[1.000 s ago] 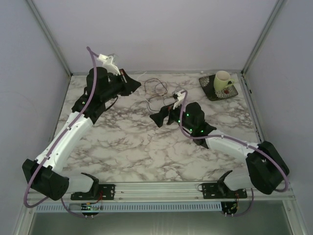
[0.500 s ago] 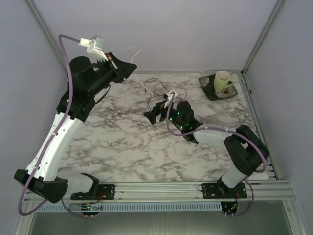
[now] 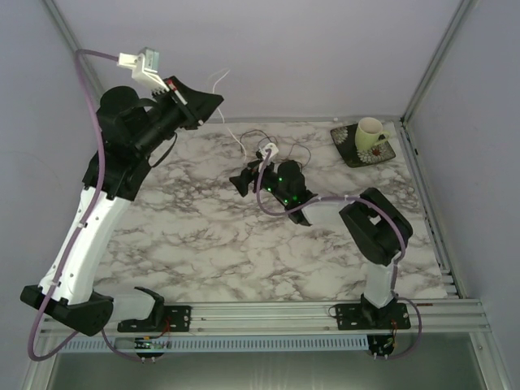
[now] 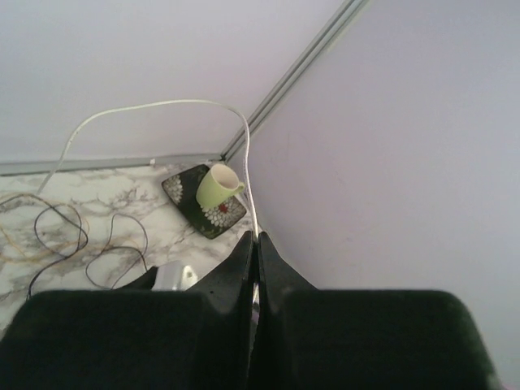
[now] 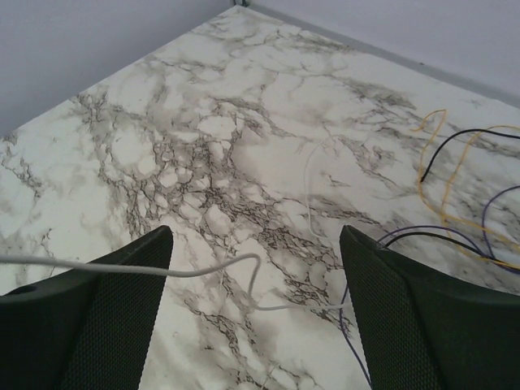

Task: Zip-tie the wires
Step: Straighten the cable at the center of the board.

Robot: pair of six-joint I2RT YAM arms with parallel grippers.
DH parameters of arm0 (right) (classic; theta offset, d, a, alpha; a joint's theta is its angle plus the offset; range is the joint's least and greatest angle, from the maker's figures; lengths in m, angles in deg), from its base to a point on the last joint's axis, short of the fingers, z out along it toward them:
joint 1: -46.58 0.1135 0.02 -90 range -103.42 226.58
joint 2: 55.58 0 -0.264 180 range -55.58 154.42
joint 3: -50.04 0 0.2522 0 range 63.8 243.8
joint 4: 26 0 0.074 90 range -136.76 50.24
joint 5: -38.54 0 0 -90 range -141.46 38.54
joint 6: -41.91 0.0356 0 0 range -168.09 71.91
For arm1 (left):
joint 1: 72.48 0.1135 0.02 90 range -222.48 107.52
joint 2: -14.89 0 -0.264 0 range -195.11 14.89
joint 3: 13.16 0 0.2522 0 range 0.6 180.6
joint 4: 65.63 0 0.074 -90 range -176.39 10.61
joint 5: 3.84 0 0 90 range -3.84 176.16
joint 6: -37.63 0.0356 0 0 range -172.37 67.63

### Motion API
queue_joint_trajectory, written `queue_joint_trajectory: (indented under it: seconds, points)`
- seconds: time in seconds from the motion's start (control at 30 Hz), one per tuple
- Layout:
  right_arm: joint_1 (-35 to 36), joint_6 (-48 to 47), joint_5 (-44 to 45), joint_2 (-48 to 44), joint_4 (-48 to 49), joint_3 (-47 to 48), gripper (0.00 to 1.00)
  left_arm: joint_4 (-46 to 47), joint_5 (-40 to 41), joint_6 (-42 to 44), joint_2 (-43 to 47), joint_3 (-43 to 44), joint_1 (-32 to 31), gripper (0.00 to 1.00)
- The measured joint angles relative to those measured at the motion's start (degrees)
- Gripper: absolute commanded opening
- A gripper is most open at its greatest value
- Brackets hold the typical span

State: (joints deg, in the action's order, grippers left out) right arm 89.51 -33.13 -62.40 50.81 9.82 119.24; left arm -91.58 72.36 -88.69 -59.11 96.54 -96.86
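Placing everything off the cup (image 3: 370, 132), which sits on its dark plate (image 3: 349, 154) at the far corner of the desk (image 3: 203, 236).

- Right pincer (image 5: 256, 236): nearer of the two pincers, low over the desk, well apart from the cup and on its left in the overhead view. Jaws are spread and hold nothing. In the wrist view the white zip tie (image 4: 162, 102) crosses the gap between them, with its tail curling on the marble.
- Wires (image 5: 423, 175): thin black, yellow and purple strands in loose loops flat on the desk, between the right pincer and the cup. They're just beside the pincer, not between its jaws. I can't tell whether the tie passes under any strand.
- Left pincer (image 4: 255, 244): raised off the desk and farthest from the cup, near the back wall. It's clenched on one end of the zip tie, which arcs up and then drops towards the wires.

My read: the step is the right side taking the free tail of the tie. To do it well:
- Centre the strap in the jaws before closing.
- Stay clear of the purple strand by the right finger, so only the tie gets pinched.
- Grab close to the tail tip, which leaves length to wrap.
- Don't let the left pull, since slack in the arc stops the strap sliding out.
- Gather all the loops inside the tie before threading; the strays sit on the cup side.
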Motion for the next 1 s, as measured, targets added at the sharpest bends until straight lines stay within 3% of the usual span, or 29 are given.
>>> queue_joint_trajectory:
  seconds: [0.1,0.37,0.57,0.73,1.0]
  points:
    - [0.0,0.2,-1.5,2.8,0.6,1.8,0.62,-0.2,0.3,0.0,-0.5,2.6,0.0,0.00]
    - [-0.1,1.1,-3.1,5.4,1.0,3.5,0.00,-1.7,2.3,0.5,-1.4,7.0,0.0,0.00]
    - [-1.3,1.6,-1.3,-0.5,-1.5,-1.9,0.00,-4.5,6.6,2.2,-1.7,10.1,0.0,0.00]
    - [-2.7,-0.6,4.7,-13.7,-12.9,-2.8,0.00,-7.2,14.3,4.6,0.7,8.5,0.1,0.00]
    - [-2.8,-7.8,19.9,-28.7,-42.0,9.7,0.00,-2.2,24.3,3.9,13.8,-11.9,0.2,0.00]
